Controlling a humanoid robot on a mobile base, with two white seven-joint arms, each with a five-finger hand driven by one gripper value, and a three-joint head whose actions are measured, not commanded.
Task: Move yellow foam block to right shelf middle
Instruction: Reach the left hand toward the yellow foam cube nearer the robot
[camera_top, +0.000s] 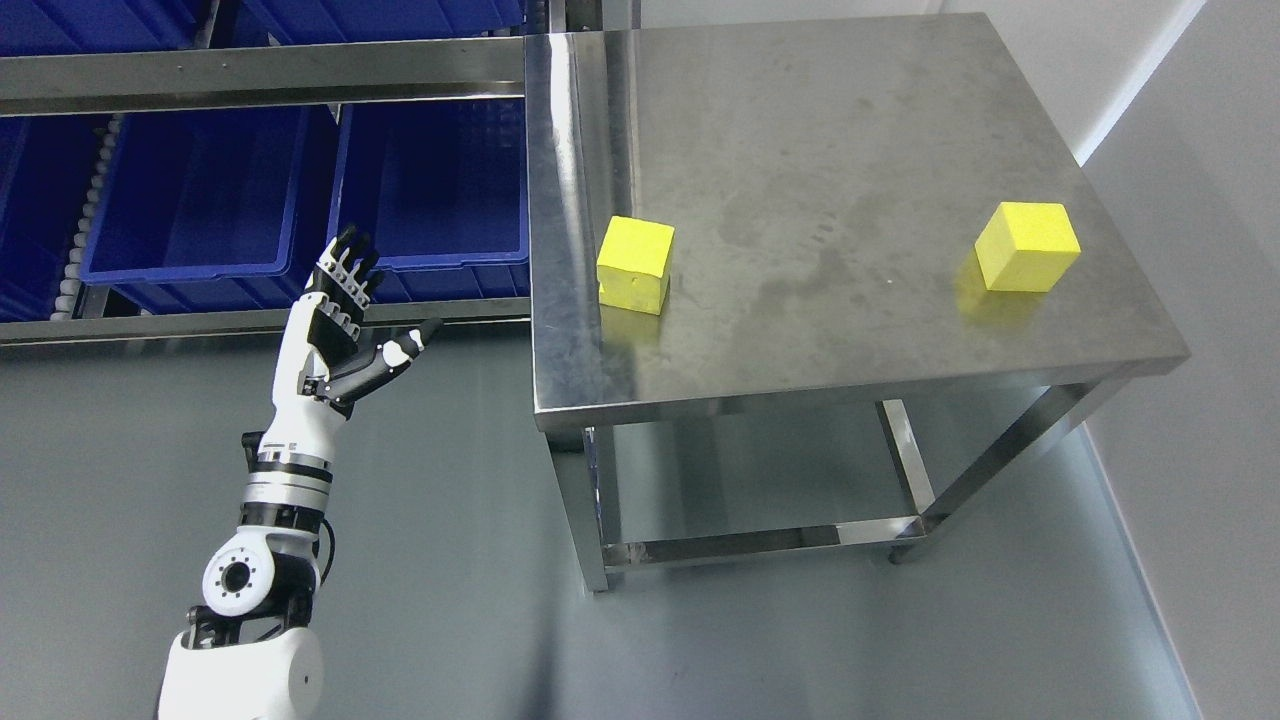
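On steel table (850, 330): two yellow foam blocks (636, 264) (1028, 246) | grey floor (450, 600) | left hand (345, 315) fingers spread, empty

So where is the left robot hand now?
In the head view, the left robot hand is raised at the left, fingers spread, before the blue bins, left of the steel table.

Two yellow foam blocks sit on one steel table (850, 330): one block (635, 264) near its left edge, the other (1028, 246) near its right edge; three blue bins show fully or in good part on the rack at left, the largest two (200, 200) and (435, 185) side by side; one robot hand (345, 320) is in view.
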